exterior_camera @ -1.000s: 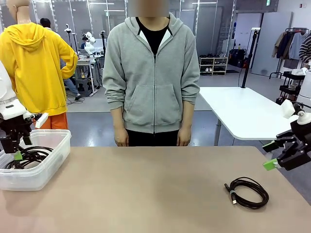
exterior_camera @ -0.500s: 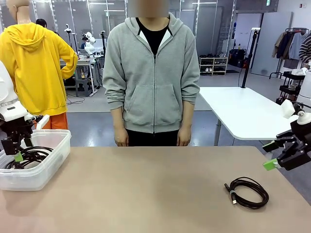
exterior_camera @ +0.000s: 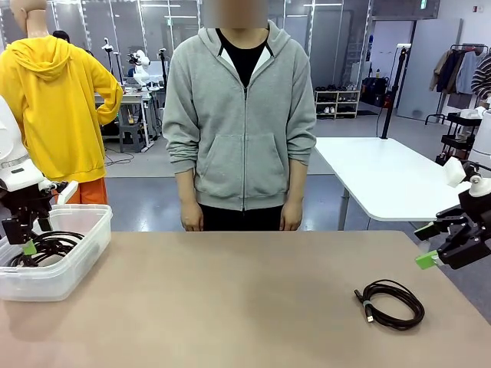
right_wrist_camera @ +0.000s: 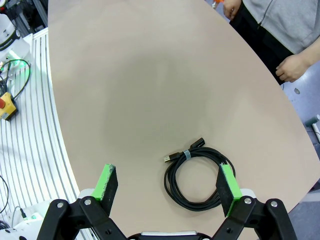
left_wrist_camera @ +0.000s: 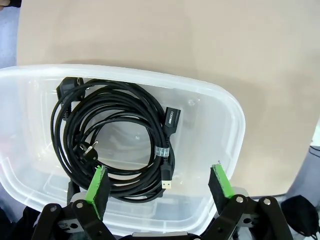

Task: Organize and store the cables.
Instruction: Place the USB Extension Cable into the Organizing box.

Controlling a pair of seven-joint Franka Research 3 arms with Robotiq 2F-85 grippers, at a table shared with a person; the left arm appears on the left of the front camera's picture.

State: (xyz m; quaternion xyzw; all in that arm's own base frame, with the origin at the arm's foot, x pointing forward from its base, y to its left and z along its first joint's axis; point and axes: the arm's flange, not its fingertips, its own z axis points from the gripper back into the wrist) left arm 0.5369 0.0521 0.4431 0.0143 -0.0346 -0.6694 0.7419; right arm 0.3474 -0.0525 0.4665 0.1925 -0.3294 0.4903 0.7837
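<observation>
A table [exterior_camera: 245, 299] runs across the foreground, with a person [exterior_camera: 239, 115] standing behind its far edge, near the middle. On the table's left end sits a bin [exterior_camera: 80, 253] holding several coiled cables [left_wrist_camera: 115, 140]. The left gripper [left_wrist_camera: 157, 187] hangs just above the bin's near side, over those coils. On the table's right side, toward the front, lies 1 coiled cable [exterior_camera: 391, 303] by itself. The right gripper [exterior_camera: 431, 244] hovers above and to the right of it, near the table's right edge.
</observation>
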